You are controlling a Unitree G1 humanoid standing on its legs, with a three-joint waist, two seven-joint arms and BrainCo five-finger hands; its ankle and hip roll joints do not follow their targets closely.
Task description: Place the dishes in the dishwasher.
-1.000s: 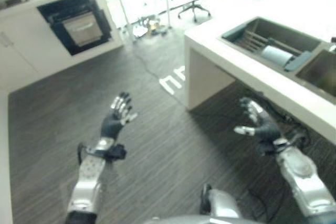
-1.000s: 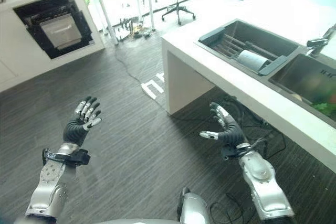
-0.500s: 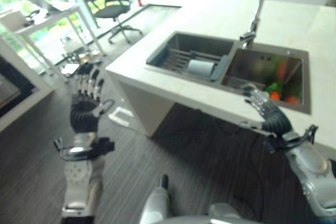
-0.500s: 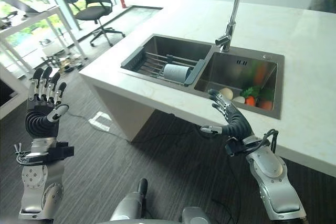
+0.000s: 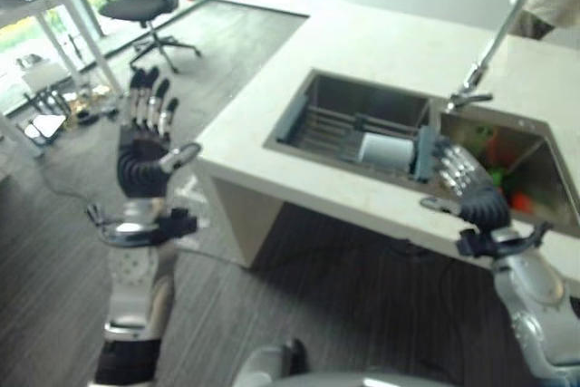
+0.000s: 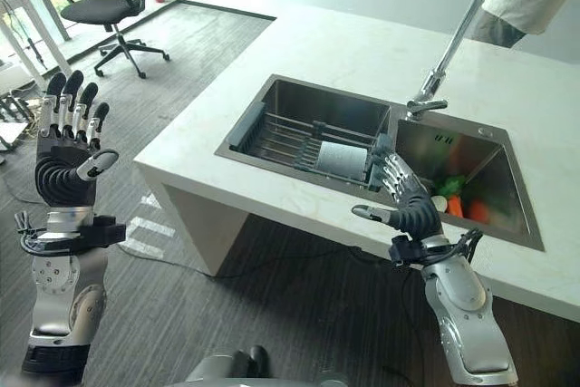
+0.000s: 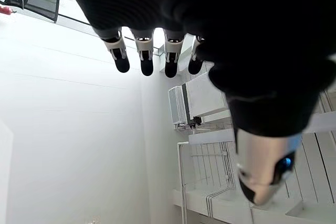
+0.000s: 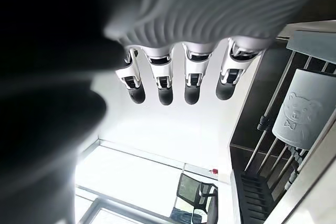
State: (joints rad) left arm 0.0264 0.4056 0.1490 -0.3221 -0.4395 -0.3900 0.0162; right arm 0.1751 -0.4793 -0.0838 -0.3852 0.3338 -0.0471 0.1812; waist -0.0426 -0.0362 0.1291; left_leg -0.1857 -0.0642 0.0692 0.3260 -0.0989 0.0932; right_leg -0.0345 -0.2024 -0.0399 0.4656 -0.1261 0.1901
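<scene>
Both hands have risen, fingers straight and empty: left hand (image 6: 65, 165), right hand (image 6: 410, 208). A pale cup (image 6: 343, 160) with a bear print lies sideways on the sink rack (image 6: 292, 137).

White cup (image 6: 342, 160) (sideways) in sink rack (image 6: 281, 136)

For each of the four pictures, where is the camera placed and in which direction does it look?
Left eye view: on the head, looking down at the counter, sink and both raised hands.
Right eye view: beside it; same scene, left hand, right hand.
Left wrist view: along the open left hand, towards a wall.
Right wrist view: along the open right hand, past the rack.
Shared: the cup lying in the sink rack.
</scene>
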